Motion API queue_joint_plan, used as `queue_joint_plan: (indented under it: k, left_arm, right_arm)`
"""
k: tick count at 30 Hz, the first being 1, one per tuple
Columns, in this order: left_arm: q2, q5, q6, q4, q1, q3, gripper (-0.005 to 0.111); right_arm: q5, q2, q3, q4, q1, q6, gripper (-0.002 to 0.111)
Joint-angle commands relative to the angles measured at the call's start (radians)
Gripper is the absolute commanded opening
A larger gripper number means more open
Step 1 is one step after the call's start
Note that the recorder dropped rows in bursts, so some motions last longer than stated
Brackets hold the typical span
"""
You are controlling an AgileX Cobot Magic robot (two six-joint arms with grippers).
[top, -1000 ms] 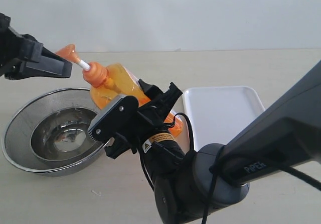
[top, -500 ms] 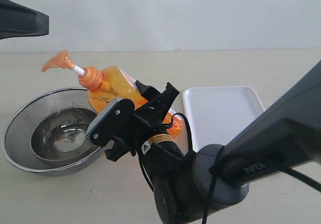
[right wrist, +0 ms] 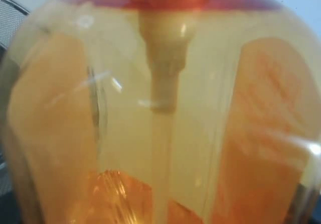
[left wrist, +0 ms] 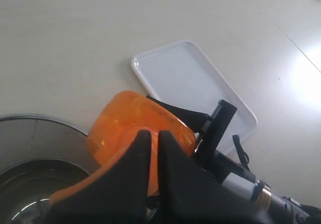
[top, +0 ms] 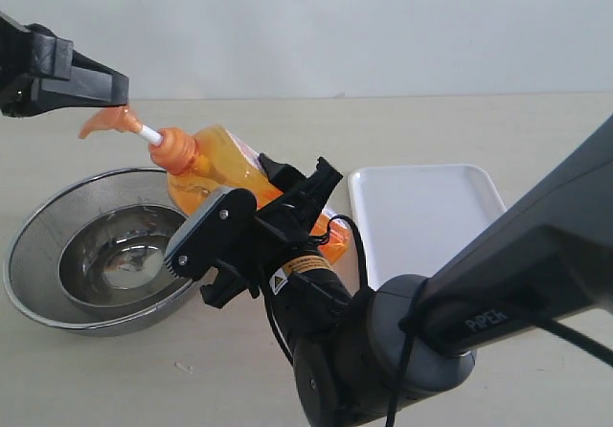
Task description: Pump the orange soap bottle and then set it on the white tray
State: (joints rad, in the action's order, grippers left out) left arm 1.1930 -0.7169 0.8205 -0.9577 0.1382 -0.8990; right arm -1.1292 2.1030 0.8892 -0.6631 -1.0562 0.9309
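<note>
Tabletop [top: 536, 130], beige, below blank wall [top: 335, 25] (right pincer [top: 259, 204] tight around orange soap bottle [top: 215, 159], left pincer [left wrist: 154, 136] pressed together)

The orange soap bottle [top: 222, 164] is translucent orange, its pump head [top: 105, 121] a paler orange on a white stem [top: 150, 136]. The white tray [top: 426, 207] is plain white, the steel bowl [top: 43, 240] silver-grey and finely grained, the surface [top: 479, 125] pale beige.
</note>
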Motion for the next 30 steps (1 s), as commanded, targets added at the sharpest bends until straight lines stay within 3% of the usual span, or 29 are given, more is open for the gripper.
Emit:
queue_joint_plan:
  k: [1, 8, 22, 30]
  left_arm:
    - [0.0, 0.006, 0.003, 0.021, -0.003, 0.003, 0.005]
    - [0.0, 0.011, -0.067, 0.104, -0.003, 0.003, 0.005]
    - [-0.117, 0.028, -0.092, 0.11, -0.003, 0.003, 0.005]
    - [-0.094, 0.023, -0.095, 0.11, -0.003, 0.003, 0.005]
  right_arm:
    - [-0.003, -0.009, 0.002, -0.004, -0.001, 0.002, 0.0]
    - [-0.003, -0.009, 0.002, -0.004, -0.001, 0.002, 0.0]
    - [-0.001, -0.009, 0.002, -0.004, -0.001, -0.006, 0.0]
    - [-0.001, -0.009, 0.002, -0.004, -0.001, -0.006, 0.0]
